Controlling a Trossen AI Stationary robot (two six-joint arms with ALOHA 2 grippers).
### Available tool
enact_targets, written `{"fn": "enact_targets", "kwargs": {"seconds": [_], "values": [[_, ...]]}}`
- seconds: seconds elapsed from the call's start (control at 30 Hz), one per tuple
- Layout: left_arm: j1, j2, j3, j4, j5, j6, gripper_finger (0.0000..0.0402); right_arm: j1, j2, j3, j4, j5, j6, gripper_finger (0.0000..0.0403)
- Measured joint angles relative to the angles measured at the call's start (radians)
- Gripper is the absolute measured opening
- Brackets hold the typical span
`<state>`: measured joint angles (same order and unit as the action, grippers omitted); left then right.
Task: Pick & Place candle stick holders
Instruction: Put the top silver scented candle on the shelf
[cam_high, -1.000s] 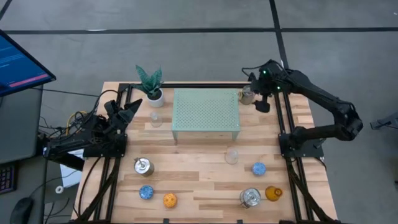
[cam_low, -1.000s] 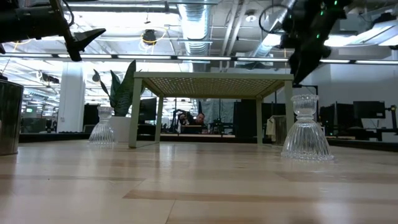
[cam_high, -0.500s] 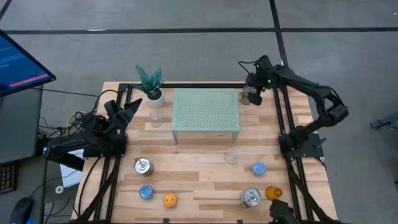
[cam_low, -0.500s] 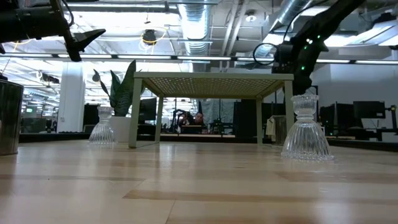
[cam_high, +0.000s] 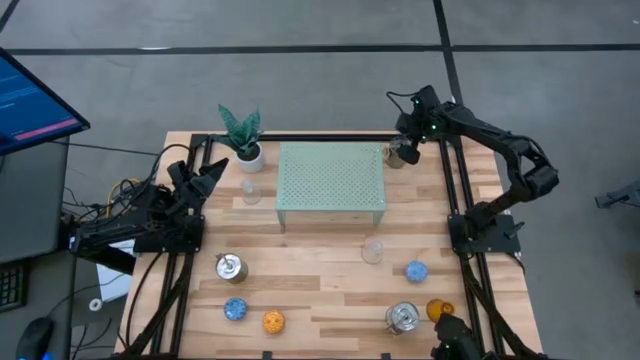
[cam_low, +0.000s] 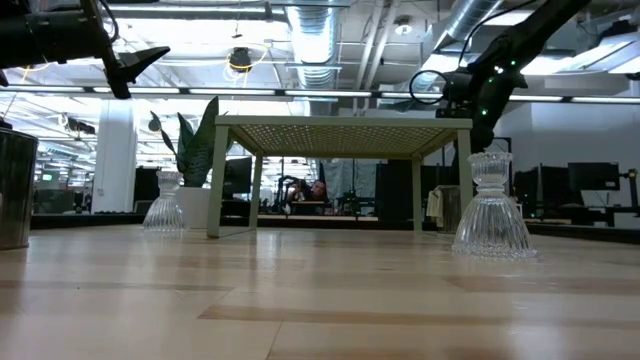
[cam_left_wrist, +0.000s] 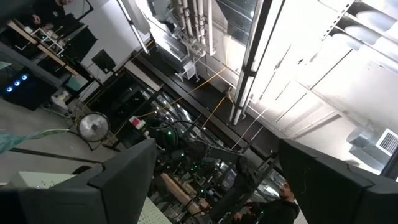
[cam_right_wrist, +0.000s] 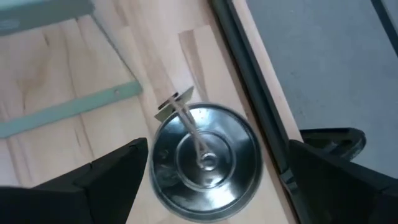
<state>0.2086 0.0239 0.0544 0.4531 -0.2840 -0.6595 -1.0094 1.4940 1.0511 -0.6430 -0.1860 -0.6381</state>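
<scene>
A shiny silver candle stick holder (cam_right_wrist: 205, 158) stands on its base at the table's far right corner, beside the stand's leg. My right gripper (cam_right_wrist: 217, 148) hangs open above it, pointing steeply down, one finger on either side and clear of it; in the high view the gripper (cam_high: 405, 148) partly covers the holder (cam_high: 396, 158). My left gripper (cam_high: 205, 175) waits open, raised over the table's left edge and tipped upward (cam_left_wrist: 214, 149). Other holders stand on the table: clear glass (cam_high: 250, 190) (cam_high: 373, 250), silver (cam_high: 230, 267) (cam_high: 403, 318), blue (cam_high: 235, 309) (cam_high: 416, 271), orange (cam_high: 273, 322), amber (cam_high: 438, 310).
A pale green perforated stand (cam_high: 332, 185) sits at the far middle of the table, with a leafy plant in a white pot (cam_high: 242, 140) to its left. Black frame rails (cam_high: 462, 190) run along the table's sides. Bare wood lies in the middle, near the stand.
My right gripper has come down over the silver holder at the far right corner, shifting a little toward the table's left and rolling slightly. It has stayed open. Most of the move came early; it has since nearly stopped. No holder has moved.
</scene>
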Motion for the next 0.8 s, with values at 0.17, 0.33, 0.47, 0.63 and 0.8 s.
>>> {"fn": "enact_targets", "kwargs": {"seconds": [0.17,0.33,0.47,0.63,0.8], "values": [[0.0,0.02,0.0,0.001,0.0,-0.002,0.0337,-0.009,0.006,0.001,0.019,-0.005,0.004,0.0374],[0.0,0.058,0.0,0.006,0.0,-0.008,0.0337,-0.015,0.083,0.003,0.017,0.004,0.016,0.0374],[0.0,0.086,0.0,0.015,0.0,-0.026,0.0337,-0.017,0.119,0.008,0.028,-0.018,0.044,0.0374],[0.0,0.11,0.0,0.022,0.0,-0.03,0.0337,-0.028,0.102,0.014,0.007,-0.027,0.059,0.0374],[0.0,0.11,0.0,0.03,0.0,-0.029,0.0337,-0.034,0.032,0.076,-0.016,-0.041,0.079,0.0374]]}}
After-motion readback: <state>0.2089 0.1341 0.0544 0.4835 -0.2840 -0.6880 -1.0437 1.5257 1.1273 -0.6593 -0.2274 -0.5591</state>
